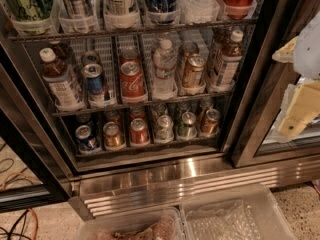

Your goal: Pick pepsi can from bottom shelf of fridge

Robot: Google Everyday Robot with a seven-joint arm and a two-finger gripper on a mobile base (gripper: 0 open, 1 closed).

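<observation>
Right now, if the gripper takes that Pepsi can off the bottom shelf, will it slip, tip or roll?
The pepsi can stands upright in the leftmost lane of the bottom shelf, so rolling seems unlikely. Its smooth metal wall is probably slippery; squeezed hard, it may dent. The gripper hangs far right, away from it.
</observation>
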